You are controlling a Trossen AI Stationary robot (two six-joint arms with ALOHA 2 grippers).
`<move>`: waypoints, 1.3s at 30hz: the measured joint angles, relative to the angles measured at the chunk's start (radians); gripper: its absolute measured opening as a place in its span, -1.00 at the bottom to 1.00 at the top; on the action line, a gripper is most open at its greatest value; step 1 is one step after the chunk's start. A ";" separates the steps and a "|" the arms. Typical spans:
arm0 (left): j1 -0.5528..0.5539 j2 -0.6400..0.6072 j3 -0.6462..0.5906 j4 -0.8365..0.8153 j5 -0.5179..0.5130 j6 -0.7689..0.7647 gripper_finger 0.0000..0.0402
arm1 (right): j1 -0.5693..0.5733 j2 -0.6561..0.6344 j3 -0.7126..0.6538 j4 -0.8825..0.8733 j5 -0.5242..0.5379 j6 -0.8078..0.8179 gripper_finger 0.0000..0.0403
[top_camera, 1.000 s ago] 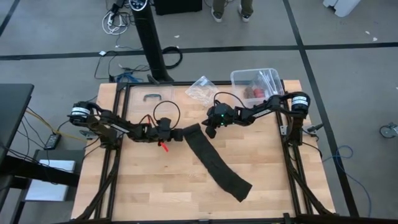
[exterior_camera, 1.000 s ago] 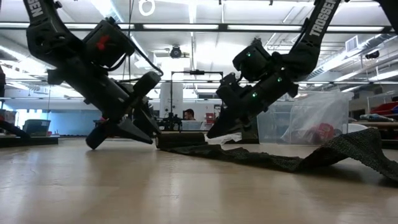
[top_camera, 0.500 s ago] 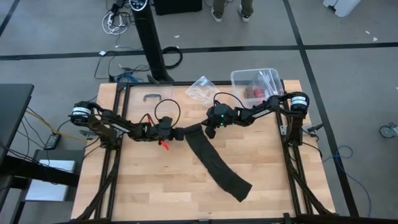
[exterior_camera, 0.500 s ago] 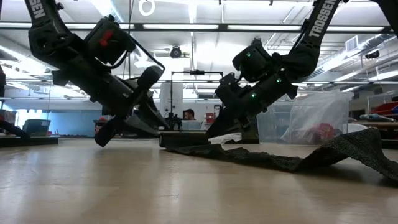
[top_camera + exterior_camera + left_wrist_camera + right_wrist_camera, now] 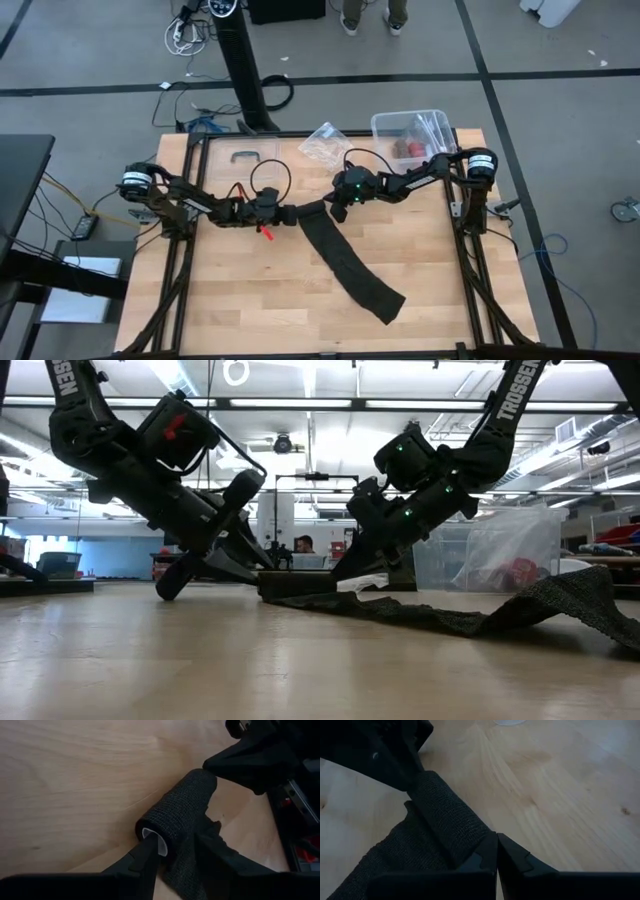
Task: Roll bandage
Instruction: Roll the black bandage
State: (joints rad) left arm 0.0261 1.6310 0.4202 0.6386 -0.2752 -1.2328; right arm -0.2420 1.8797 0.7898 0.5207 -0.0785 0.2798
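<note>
Fingers of the left gripper [image 5: 172,851] straddle one end of the rolled part of the bandage [image 5: 345,262], one finger in its pale core, apparently to turn it. At the opposite end, the right gripper [image 5: 497,851] presses its closed fingertips against the roll, seemingly steadying it. Both meet at centre frame on the table [image 5: 250,300]; the unrolled strip trails toward lower right.

1. A clear plastic box [image 5: 412,130] with red contents sits at the far right corner of the wooden surface [image 5: 250,290].
2. A crumpled clear wrapper [image 5: 322,142] lies just beside it.
3. A person's feet [image 5: 368,20] stand on the floor beyond.
</note>
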 joint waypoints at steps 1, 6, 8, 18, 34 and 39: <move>0.000 0.000 0.000 0.001 0.000 0.003 -0.33 | 0.000 0.000 0.000 0.002 -0.003 0.000 -0.97; -0.001 0.001 0.000 0.003 -0.011 0.029 -0.38 | 0.008 0.000 0.000 0.014 -0.016 -0.007 -0.97; -0.001 0.001 0.000 0.004 -0.015 0.040 -0.43 | 0.015 0.000 0.000 0.021 -0.021 -0.012 -0.97; -0.002 0.005 0.001 0.109 0.012 0.255 -0.86 | 0.023 -0.001 0.000 0.022 -0.012 -0.029 -0.95; -0.019 0.003 0.001 0.230 -0.105 0.702 -0.92 | 0.111 -0.316 0.001 -0.376 -0.023 -0.249 -0.52; -0.019 0.003 0.002 0.279 -0.176 0.822 -0.92 | 0.321 -0.491 0.001 -0.683 0.007 -0.284 -0.29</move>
State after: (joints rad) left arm 0.0070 1.6341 0.4217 0.9177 -0.4512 -0.4113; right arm 0.0789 1.3883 0.7906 -0.1620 -0.0712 -0.0041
